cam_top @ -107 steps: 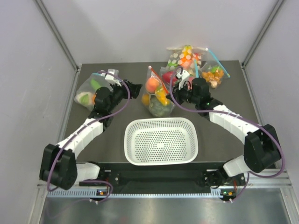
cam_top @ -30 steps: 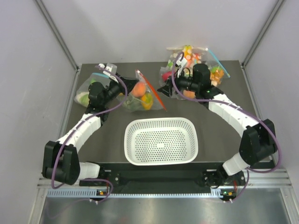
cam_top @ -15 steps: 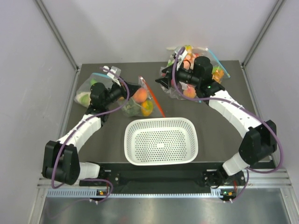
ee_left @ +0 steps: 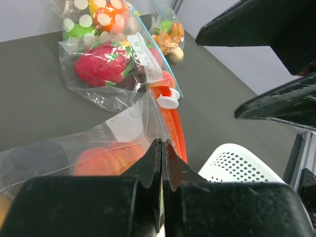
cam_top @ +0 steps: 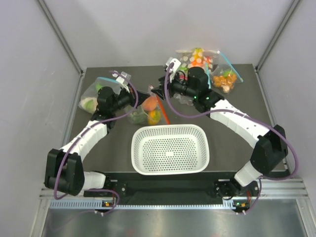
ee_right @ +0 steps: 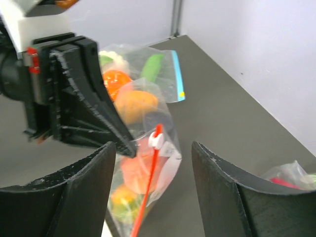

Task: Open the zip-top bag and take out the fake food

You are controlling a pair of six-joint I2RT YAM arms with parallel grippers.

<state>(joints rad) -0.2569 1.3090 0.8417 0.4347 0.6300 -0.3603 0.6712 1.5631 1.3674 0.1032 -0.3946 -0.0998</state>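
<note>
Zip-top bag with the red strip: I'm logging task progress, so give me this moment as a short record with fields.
bag: zip-top bag between the two hands, behind the white basket
left hand: left hand shut, pinching the bag's clear plastic beside the red zip strip
right hand: right hand open, white slider in line between its fingers, not gripped
contents: fake food inside the bag
other bags: blue-zipped bags on the table's far side
</note>
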